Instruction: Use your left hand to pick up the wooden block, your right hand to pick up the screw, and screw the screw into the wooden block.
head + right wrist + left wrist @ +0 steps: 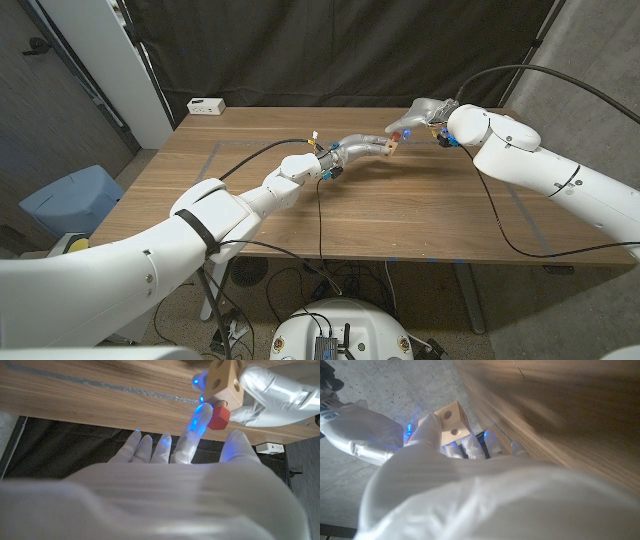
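I stand at a wooden table (400, 215) marked with tape lines; black curtain (350, 50) behind, grey concrete floor (60, 120), a white power strip (206, 105) on the far corner.

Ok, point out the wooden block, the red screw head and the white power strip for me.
wooden block (225, 381): right wrist view, on its front face above the screw.
red screw head (218, 417): right wrist view, on the red cap under the block.
white power strip (206, 105): head view, on its top, at the table's far left corner.
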{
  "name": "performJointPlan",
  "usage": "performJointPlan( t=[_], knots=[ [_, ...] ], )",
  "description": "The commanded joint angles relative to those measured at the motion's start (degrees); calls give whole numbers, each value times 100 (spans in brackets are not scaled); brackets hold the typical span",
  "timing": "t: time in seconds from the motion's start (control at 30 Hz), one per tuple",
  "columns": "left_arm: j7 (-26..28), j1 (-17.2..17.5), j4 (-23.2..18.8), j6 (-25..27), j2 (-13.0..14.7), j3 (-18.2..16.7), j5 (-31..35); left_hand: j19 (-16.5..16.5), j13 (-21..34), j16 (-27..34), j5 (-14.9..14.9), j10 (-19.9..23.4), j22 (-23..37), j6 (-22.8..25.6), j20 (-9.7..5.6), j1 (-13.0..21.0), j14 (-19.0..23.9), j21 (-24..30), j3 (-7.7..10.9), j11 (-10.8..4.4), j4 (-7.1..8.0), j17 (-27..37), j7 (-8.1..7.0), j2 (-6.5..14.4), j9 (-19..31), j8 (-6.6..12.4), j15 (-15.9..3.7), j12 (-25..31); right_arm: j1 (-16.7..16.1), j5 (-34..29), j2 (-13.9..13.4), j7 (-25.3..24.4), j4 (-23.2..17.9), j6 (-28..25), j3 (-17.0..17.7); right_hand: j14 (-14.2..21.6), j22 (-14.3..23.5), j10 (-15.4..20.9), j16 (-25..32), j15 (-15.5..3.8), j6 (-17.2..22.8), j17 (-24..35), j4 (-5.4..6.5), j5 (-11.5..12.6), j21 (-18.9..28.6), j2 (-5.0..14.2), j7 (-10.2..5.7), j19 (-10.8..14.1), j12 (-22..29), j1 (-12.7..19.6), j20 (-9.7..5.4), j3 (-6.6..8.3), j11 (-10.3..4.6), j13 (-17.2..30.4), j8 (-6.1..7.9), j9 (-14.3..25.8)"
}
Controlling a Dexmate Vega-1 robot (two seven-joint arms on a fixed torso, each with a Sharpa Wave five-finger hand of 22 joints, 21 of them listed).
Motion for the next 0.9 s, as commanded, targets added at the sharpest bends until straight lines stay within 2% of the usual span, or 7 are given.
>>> performJointPlan(
  t=[0.03,0.07,0.2,0.37,0.4,0.63,0.9],
  knots=[
    [-23,26,-18,-67,12,-8,3,29,12,15,19,-2,15,84,8,29,21,43,25,-24,0,16,6,56,27,41,-196,29,-53,86,-181,137,-211,-165,113,-85,17,-177,-73,133,-617,34,13,8,-54,6,-17,-164,-112,-210,99,-83,170,22,-322,-208],
    [-29,30,-21,-77,16,-11,1,27,13,14,19,-5,15,81,8,29,18,42,26,-19,0,17,6,58,26,40,-195,28,-90,83,-203,84,-246,-158,141,-114,17,-220,-91,147,-789,33,2,10,-61,18,-5,-212,-127,-232,135,-91,146,27,-409,-264],
    [-47,42,-37,-128,32,-18,1,29,11,13,19,-8,16,78,0,27,19,41,25,3,0,16,6,53,26,39,-190,27,-182,168,-276,8,-351,-110,263,-145,18,-252,-109,151,-1007,33,-3,9,-51,28,23,-210,-134,-267,155,-103,155,35,-509,-315],
    [-70,47,-40,-140,35,-28,-5,29,11,13,19,-7,16,81,-3,30,19,40,27,-18,-2,16,7,54,27,40,-184,27,-268,297,-320,-50,-411,-20,382,-256,18,-405,-157,219,-1353,35,1,7,-62,51,29,-287,-172,-355,199,-131,227,49,-667,-395],
    [-70,49,-39,-140,34,-31,-7,29,10,13,19,-6,16,78,0,30,19,40,27,-13,-3,16,7,52,26,39,-188,27,-309,355,-330,-83,-411,40,433,-305,18,-500,-177,243,-1546,32,-7,7,-65,66,15,-321,-191,-376,229,-135,270,55,-754,-430],
    [-80,65,-35,-139,39,-63,-35,26,6,12,18,-4,17,74,-4,35,12,38,26,-3,-5,17,6,52,26,38,-198,27,-788,852,-299,-590,-432,272,917,-408,14,-752,-213,291,-2357,5,-61,14,-54,188,176,-393,-183,-396,276,-97,315,76,-1207,-607],
    [-30,39,-20,-118,27,-75,-34,35,5,15,15,-5,17,86,-7,34,19,40,23,-7,-4,17,7,46,26,43,-207,27,-1349,1433,-171,-1281,-371,564,1427,-427,-3,-887,-214,284,-2837,-10,-101,31,-90,272,316,-505,-159,-396,292,-63,376,82,-1542,-723]
  ],
)
